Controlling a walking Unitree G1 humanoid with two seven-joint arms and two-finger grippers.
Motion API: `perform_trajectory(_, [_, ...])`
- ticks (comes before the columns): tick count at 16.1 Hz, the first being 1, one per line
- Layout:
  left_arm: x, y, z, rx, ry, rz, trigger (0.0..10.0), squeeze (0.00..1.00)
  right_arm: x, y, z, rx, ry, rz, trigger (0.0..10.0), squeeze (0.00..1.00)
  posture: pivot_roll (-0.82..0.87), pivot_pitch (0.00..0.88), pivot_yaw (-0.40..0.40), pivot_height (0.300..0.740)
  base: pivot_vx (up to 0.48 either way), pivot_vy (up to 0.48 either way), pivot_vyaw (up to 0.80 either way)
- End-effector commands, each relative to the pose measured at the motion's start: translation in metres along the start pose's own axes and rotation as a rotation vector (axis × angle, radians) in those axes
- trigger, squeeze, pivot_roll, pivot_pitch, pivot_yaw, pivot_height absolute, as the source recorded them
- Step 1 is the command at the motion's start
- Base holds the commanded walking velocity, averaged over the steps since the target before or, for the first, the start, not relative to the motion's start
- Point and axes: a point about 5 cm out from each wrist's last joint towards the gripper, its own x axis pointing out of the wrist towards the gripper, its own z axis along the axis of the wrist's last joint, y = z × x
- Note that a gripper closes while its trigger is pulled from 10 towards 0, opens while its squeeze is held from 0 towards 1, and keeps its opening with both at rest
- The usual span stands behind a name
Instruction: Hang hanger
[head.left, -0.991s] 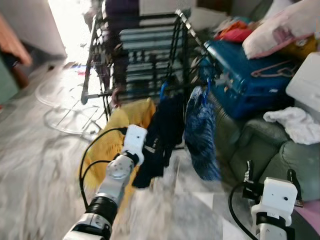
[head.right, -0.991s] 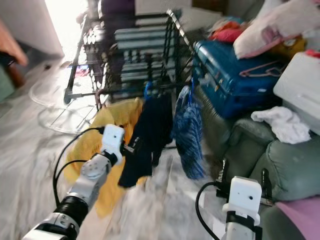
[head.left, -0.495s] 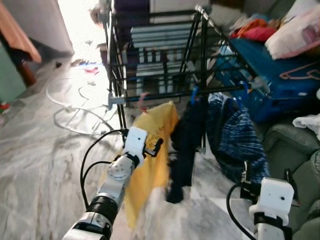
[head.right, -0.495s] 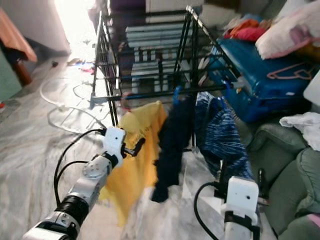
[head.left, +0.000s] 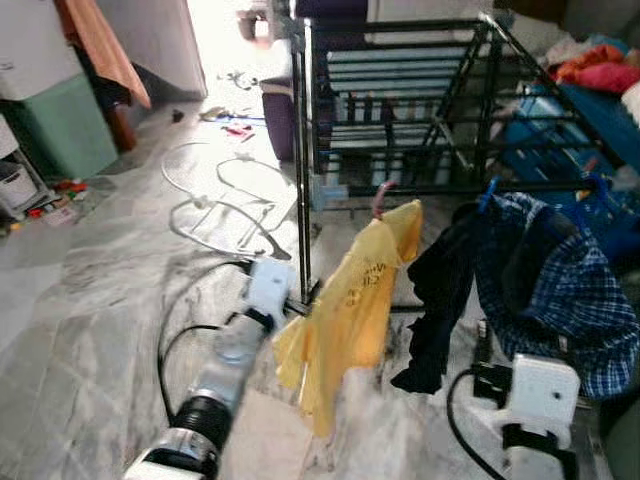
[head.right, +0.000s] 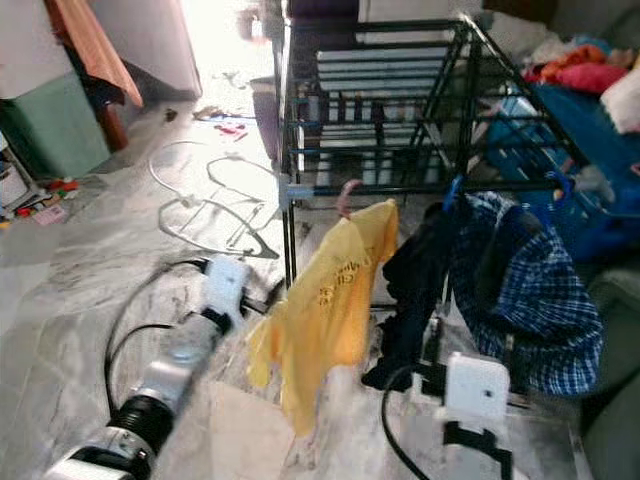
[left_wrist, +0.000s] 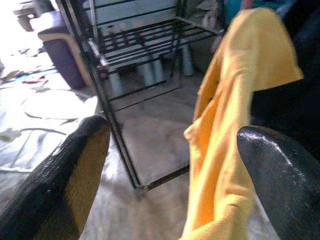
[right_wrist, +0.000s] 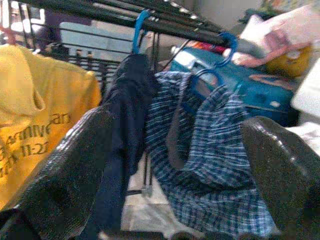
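Apparently already hung, the hanger (head.right: 347, 189) carrying the yellow shirt (head.right: 325, 300) hooks the drying rack (head.right: 400, 180) rail, so the left tool (left_wrist: 170, 165), fingers spread and empty, sits at the shirt's nine o'clock while the right tool (right_wrist: 175, 170) gapes empty below.

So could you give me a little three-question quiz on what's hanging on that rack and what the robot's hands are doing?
1. True or false: the yellow shirt hangs from the black drying rack.
2. Which garment hangs between the yellow shirt and the blue checked shirt? A) white towel B) dark garment C) red jacket
3. Fill in: the left hand has its fingers ____, with the yellow shirt partly between them.

Key: 1 true. 2 B. 3 open.
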Motion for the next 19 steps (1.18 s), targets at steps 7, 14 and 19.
perform_trajectory(7, [0.006, -0.004, 0.011, -0.012, -0.041, -0.061, 10.0, 0.00, 0.006, -0.008, 0.001, 0.005, -0.001, -0.020, 10.0, 0.00, -0.06, 0.002, 0.029, 0.740, 0.039, 0.000, 0.00])
perform_trajectory(14, [0.006, -0.006, 0.011, -0.007, -0.040, -0.072, 10.0, 0.00, 0.010, -0.003, -0.004, 0.009, 0.035, -0.014, 10.0, 0.00, -0.05, 0.008, 0.035, 0.740, 0.331, 0.000, 0.00])
perform_trajectory(19, [0.005, -0.006, 0.007, 0.010, -0.014, -0.050, 10.0, 0.00, 0.026, -0.006, -0.008, 0.018, 0.072, 0.003, 10.0, 0.00, -0.05, 0.032, 0.029, 0.740, 0.000, 0.000, 0.00])
